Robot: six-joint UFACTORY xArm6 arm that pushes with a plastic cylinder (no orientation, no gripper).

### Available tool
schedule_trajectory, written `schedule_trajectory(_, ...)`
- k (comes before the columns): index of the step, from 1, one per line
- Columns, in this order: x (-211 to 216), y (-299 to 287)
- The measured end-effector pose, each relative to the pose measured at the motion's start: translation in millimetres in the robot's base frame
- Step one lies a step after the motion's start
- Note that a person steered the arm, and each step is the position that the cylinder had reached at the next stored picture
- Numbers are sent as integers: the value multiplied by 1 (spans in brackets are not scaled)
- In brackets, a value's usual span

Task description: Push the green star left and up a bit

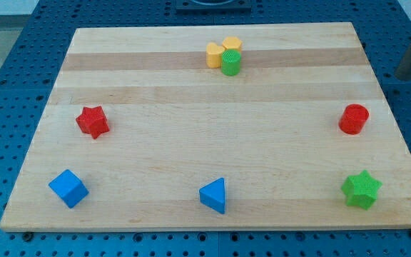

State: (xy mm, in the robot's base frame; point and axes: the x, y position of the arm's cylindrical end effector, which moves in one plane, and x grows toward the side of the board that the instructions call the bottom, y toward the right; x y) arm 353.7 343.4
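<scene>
The green star [362,189] lies near the board's bottom right corner. My rod enters at the view's right edge, blurred, and my tip [405,76] is beyond the board's right edge, well above the green star and up and to the right of the red cylinder [353,118]. The tip touches no block.
The wooden board [191,86] holds a red star [92,121] at the left, a blue cube [68,188] at the bottom left and a blue triangle [214,195] at the bottom middle. Two yellow blocks [215,54] [232,44] and a green cylinder [231,63] cluster at the top middle.
</scene>
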Motion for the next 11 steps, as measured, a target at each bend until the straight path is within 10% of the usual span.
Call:
schedule_trajectory(1, 21, 2)
schedule_trajectory(3, 245, -2)
schedule_trajectory(11, 249, -184)
